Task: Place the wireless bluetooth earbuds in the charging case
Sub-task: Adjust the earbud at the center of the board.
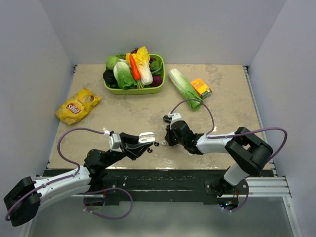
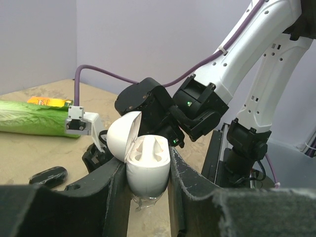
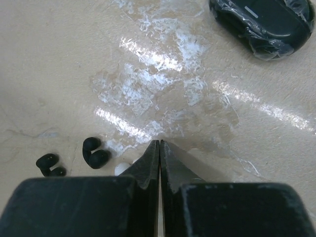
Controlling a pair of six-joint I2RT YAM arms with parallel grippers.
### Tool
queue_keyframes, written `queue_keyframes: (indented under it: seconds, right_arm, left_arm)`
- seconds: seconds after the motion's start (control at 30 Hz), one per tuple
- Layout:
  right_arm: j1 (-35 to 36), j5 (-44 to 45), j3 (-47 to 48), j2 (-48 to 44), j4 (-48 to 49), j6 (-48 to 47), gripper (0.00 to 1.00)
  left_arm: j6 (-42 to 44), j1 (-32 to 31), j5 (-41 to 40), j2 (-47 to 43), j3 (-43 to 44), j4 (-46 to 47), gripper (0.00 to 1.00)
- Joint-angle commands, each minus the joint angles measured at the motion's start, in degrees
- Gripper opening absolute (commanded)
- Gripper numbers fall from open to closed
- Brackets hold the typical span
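Note:
My left gripper [image 2: 147, 160] is shut on a white charging case [image 2: 148, 173], held upright with its lid [image 2: 121, 136] swung open and both sockets showing empty. From above, that case [image 1: 146, 138] sits left of my right gripper [image 1: 168, 140]. My right gripper [image 3: 159, 143] is shut just above the table, with nothing showing between its fingers. Two black earbuds [image 3: 96, 153] [image 3: 50, 165] lie on the table to its left. A white earbud [image 3: 121, 169] peeks out beside the left finger. A black charging case [image 3: 261, 22] wrapped in film lies further off.
A green basket [image 1: 134, 91] of vegetables stands at the back. A yellow chips bag [image 1: 77, 105] lies at the left. A cabbage [image 1: 185, 88] and an orange box [image 1: 201, 88] lie at the back right. Walls close in the table on three sides.

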Motion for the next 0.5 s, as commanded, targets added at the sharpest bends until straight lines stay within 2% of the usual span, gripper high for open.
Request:
queue_keyframes:
  seconds: [0.0, 0.47]
  right_arm:
    - [0.0, -1.5, -2.2, -2.2, 1.9, 1.2, 0.01]
    - [3.2, -4.3, -6.6, -6.7, 2.9, 2.0, 0.00]
  left_arm:
    - [0.4, -0.2, -0.7, 1.0, -7.3, 5.0, 0.00]
    - [-0.6, -0.2, -0.2, 2.9, -7.5, 7.4, 0.00]
